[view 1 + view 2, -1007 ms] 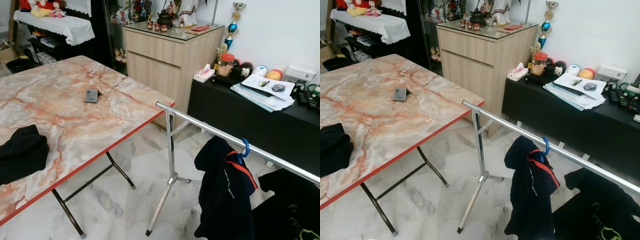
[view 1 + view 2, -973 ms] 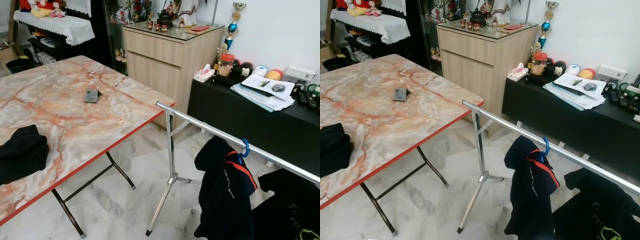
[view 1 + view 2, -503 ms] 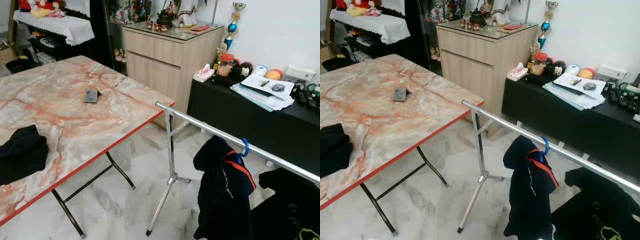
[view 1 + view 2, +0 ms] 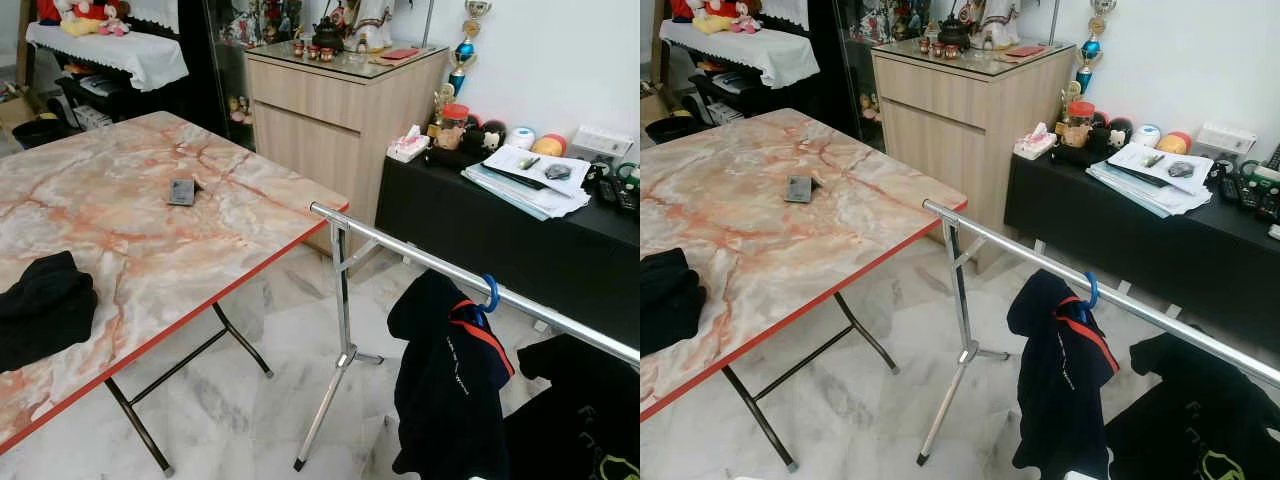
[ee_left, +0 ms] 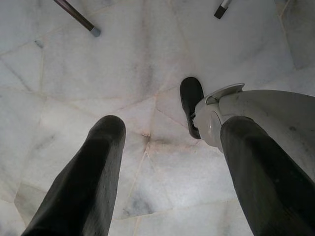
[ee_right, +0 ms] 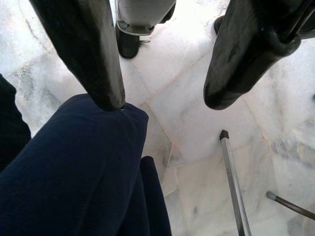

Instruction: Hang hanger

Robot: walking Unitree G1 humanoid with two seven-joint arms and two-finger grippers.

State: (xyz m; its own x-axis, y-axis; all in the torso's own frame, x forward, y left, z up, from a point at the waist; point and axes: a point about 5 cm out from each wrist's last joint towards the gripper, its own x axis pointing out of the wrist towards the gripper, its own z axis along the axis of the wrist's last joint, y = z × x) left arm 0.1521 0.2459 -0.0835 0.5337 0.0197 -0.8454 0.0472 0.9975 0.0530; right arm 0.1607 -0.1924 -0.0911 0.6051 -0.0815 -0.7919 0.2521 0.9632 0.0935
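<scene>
Both arms hang low, pointing down at the pale marble floor (image 5: 147, 162). The left gripper (image 5: 167, 132) has its two black fingers spread wide with nothing between them; the robot's own grey leg and dark foot (image 5: 191, 101) show beside it. The right gripper (image 6: 162, 101) is likewise spread and holds nothing, one fingertip (image 6: 110, 98) just above a dark navy garment (image 6: 74, 167).

That navy garment with an orange stripe (image 4: 447, 385) hangs at the near right on a blue hanger (image 4: 490, 294), whose hook sits over the chrome rail (image 4: 420, 255) of the clothes rack. White writing runs down its front, too small to read. Just right of it hangs a black shirt (image 4: 585, 410) with green lettering, cut off by the frame edge.

On the left stands the marble-patterned folding table (image 4: 150, 220) with a red edge. A bundled black cloth (image 4: 40, 305) lies near its left edge, and a small dark object (image 4: 182, 191) farther on.

Beyond are a wooden cabinet (image 4: 330, 115) and, to its right, a black sideboard (image 4: 500, 225) carrying papers (image 4: 525, 180).
</scene>
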